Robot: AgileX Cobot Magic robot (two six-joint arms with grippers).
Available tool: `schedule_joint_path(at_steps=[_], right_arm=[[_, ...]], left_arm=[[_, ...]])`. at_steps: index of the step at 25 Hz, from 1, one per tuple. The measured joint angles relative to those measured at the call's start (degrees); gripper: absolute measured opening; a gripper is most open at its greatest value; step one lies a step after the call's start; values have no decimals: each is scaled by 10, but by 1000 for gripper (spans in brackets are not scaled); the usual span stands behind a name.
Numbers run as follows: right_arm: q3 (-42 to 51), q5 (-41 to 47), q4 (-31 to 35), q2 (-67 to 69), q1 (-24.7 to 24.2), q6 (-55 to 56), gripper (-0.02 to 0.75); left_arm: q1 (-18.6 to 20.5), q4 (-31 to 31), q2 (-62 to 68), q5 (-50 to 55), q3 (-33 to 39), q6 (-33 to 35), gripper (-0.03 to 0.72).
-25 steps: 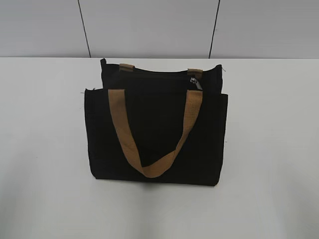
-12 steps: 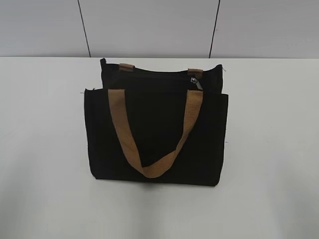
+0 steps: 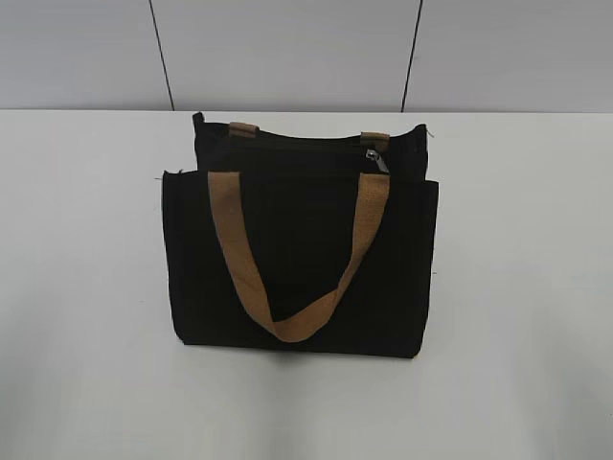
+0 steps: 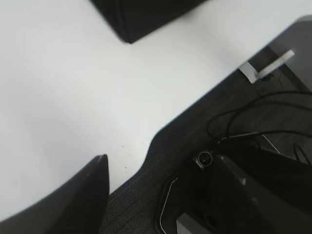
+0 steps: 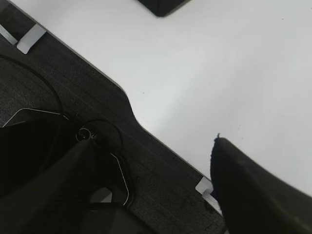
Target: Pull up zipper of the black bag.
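The black bag (image 3: 302, 259) stands upright on the white table (image 3: 77, 287), with two tan handles; the front handle (image 3: 297, 321) hangs down its front. The zipper (image 3: 287, 146) runs along the top edge, its silvery pull tab (image 3: 375, 159) near the right end. Neither gripper shows in the exterior view. In the left wrist view my left gripper (image 4: 161, 190) is open and empty over the table's front edge, a corner of the bag (image 4: 141, 14) far off. In the right wrist view my right gripper (image 5: 151, 165) is open and empty, a bag corner (image 5: 163, 6) at the top.
The table's front edge borders a dark base with cables (image 4: 243, 131) under both grippers. A grey panelled wall (image 3: 287, 53) stands behind the table.
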Motion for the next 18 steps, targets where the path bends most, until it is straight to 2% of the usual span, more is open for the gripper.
schedule_joint_path(at_steps=[3, 11, 12, 13, 15, 18], right_arm=[[0, 0, 18, 0, -46, 0, 557], [0, -2, 73, -81, -258, 0, 557], [0, -3, 74, -101, -281, 0, 557], [1, -3, 76, -119, -299, 0, 557], [1, -4, 78, -150, -331, 0, 557], [1, -4, 78, -191, -349, 0, 557]], left_arm=[[65, 0, -23, 0, 0, 0, 497], [286, 0, -143, 0, 0, 0, 497], [286, 0, -143, 0, 0, 0, 497], [331, 0, -173, 1, 0, 0, 497], [363, 0, -196, 1, 0, 0, 496], [391, 0, -223, 1, 0, 0, 496]])
